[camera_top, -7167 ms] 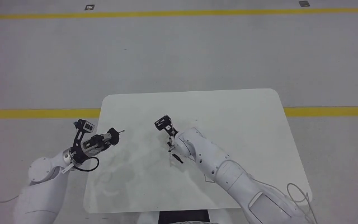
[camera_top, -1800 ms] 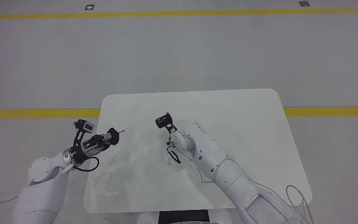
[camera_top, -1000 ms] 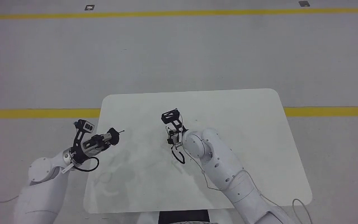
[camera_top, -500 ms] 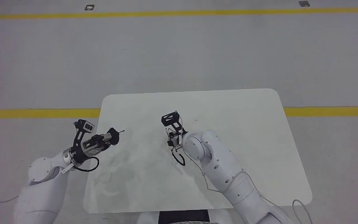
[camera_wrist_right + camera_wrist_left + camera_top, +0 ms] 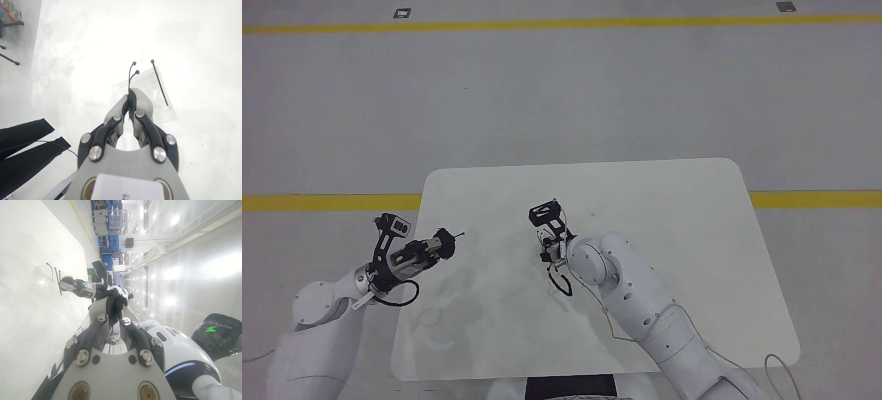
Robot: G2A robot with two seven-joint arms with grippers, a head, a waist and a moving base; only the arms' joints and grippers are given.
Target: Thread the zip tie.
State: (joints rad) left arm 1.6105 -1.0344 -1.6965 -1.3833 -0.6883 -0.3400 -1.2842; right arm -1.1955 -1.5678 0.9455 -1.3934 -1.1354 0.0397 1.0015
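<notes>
Clear plastic tray (image 5: 151,91) holds one loose black zip tie (image 5: 159,83); right gripper (image 5: 129,96), just above it, pinches two more zip ties (image 5: 129,79)

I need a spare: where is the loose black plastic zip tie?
The loose black plastic zip tie lies flat on the clear plastic sheet, beside the right claw, in the right wrist view.
</notes>
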